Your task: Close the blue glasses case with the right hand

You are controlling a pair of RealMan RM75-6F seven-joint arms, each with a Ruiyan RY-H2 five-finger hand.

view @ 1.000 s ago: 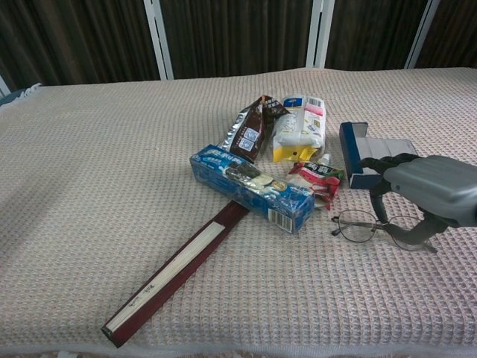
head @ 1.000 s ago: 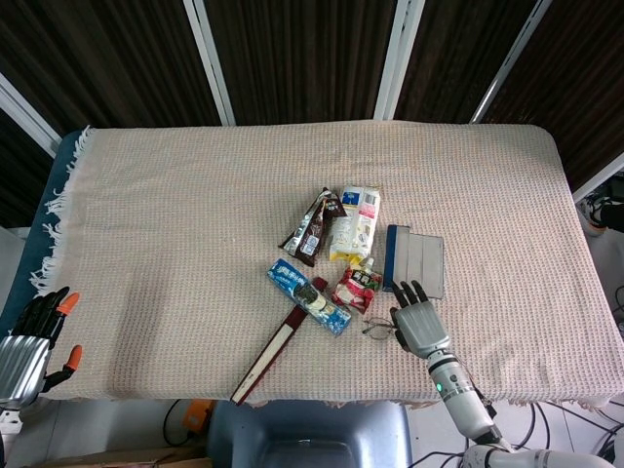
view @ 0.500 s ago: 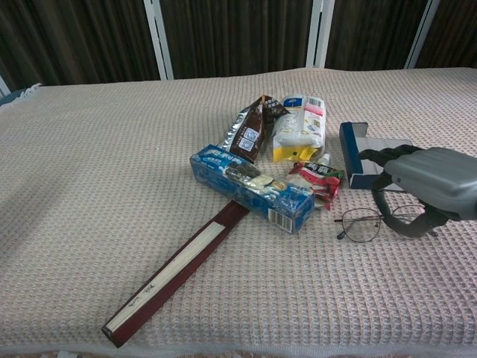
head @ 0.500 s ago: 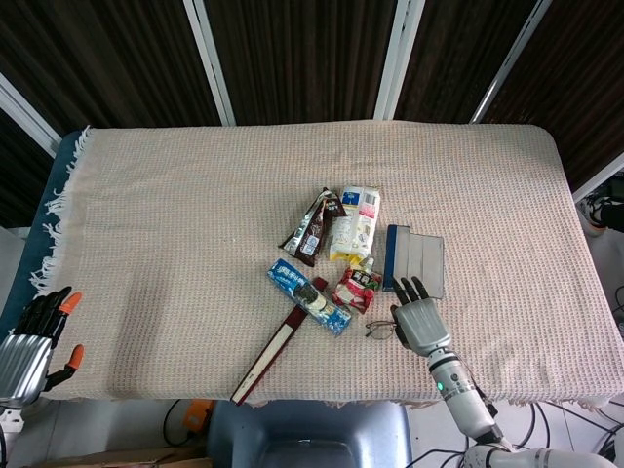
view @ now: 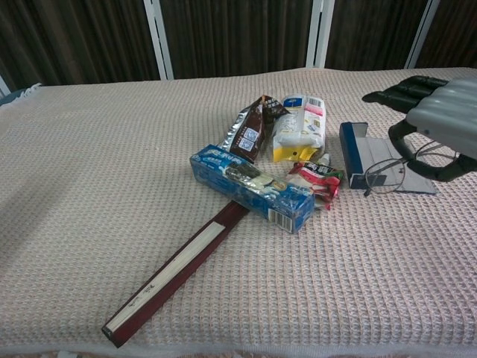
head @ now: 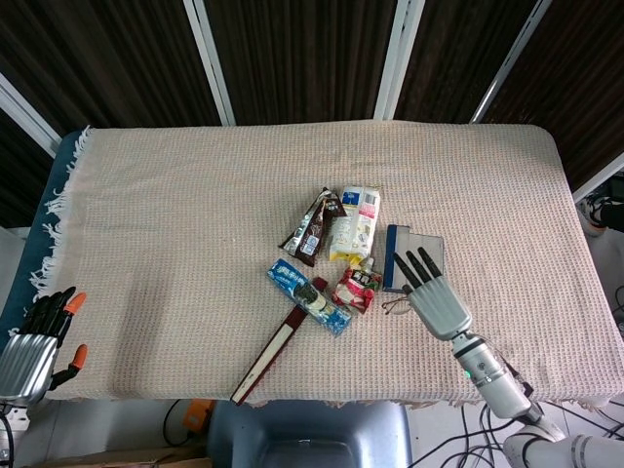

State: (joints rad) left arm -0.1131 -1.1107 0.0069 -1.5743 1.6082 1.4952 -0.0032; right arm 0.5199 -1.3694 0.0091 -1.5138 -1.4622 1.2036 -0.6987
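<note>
Head view: blue glasses case [head: 412, 260] lies open on the cloth-covered table [head: 175, 214], right of centre, just right of the snack cluster — brown packet [head: 310, 226], yellow-white pouch [head: 355, 222], red pouch [head: 357, 287], blue box [head: 308, 295], w/ a long dark-red flat box [head: 275, 347] angled toward the near edge. Right hand [head: 435, 293] sits over the case's near part, fingers straight, pointing far-left. Glasses [head: 397, 305] show just left of the palm. Left hand [head: 39, 336] is off the near-left corner of the table, fingers apart, nothing in it.

Chest view: right hand is raised above the case, fingers extended on top, thumb curled below — the glasses hang pinched in it, lifted off the cloth, lenses over the case's open tray. Case's blue lid edge stands upright on the left side.
</note>
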